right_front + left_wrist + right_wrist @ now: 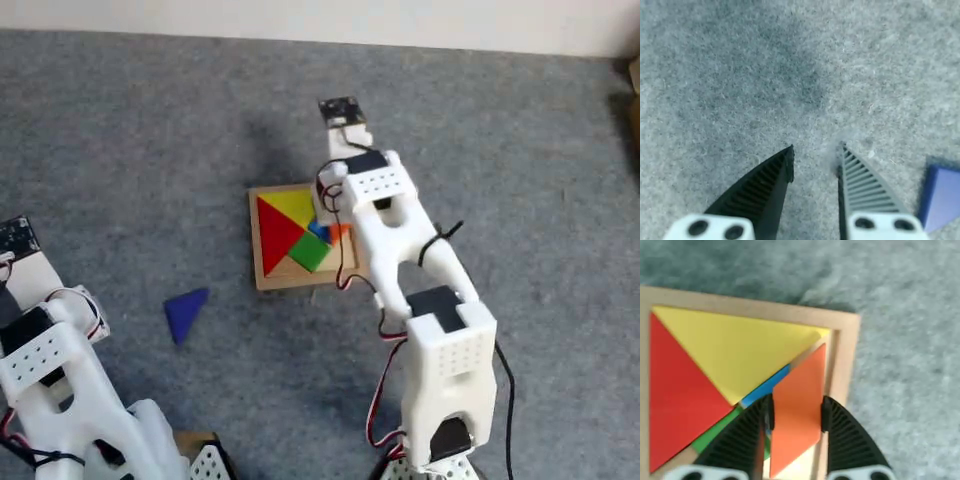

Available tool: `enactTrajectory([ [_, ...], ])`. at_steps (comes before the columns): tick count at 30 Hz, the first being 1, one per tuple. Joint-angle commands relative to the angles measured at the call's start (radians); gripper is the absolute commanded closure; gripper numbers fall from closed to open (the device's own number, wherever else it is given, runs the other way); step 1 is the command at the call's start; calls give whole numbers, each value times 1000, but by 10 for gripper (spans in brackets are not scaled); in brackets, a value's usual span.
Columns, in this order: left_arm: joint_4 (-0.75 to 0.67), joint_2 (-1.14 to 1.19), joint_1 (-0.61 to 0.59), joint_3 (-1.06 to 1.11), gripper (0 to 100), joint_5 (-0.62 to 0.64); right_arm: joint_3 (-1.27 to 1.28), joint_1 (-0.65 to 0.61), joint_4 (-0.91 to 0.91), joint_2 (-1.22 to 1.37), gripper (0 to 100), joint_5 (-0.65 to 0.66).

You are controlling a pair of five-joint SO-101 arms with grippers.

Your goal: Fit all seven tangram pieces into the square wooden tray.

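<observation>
Okay, right gripper (797,401) clamps the orange parallelogram (800,380) at the wooden tray's (842,350) unfilled edge.
Looks light, stiff, slick; you'd grip its long parallel sides. Left gripper (815,160) parted, empty, near the blue triangle (185,312).

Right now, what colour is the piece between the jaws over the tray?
Orange; the piece shows best in the right wrist view.

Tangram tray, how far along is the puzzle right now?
Done: the yellow piece, red piece and green piece lie in the wooden tray. In hand: the right jaws grip the orange piece over it. Remaining: the blue triangle lies on the carpet.
</observation>
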Motion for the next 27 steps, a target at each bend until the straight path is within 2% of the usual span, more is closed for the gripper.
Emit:
enactTrajectory([
  [1,-14,-28,-4,-5,853,11,-101,24,38,-16,991,11],
  [10,-14,-28,-2,-5,853,11,-105,13,62,-15,844,11],
  [24,-14,-28,-2,-5,853,11,-105,-51,70,-22,815,5],
  [27,-14,-28,-2,-5,853,11,-113,-48,147,-24,835,5],
])
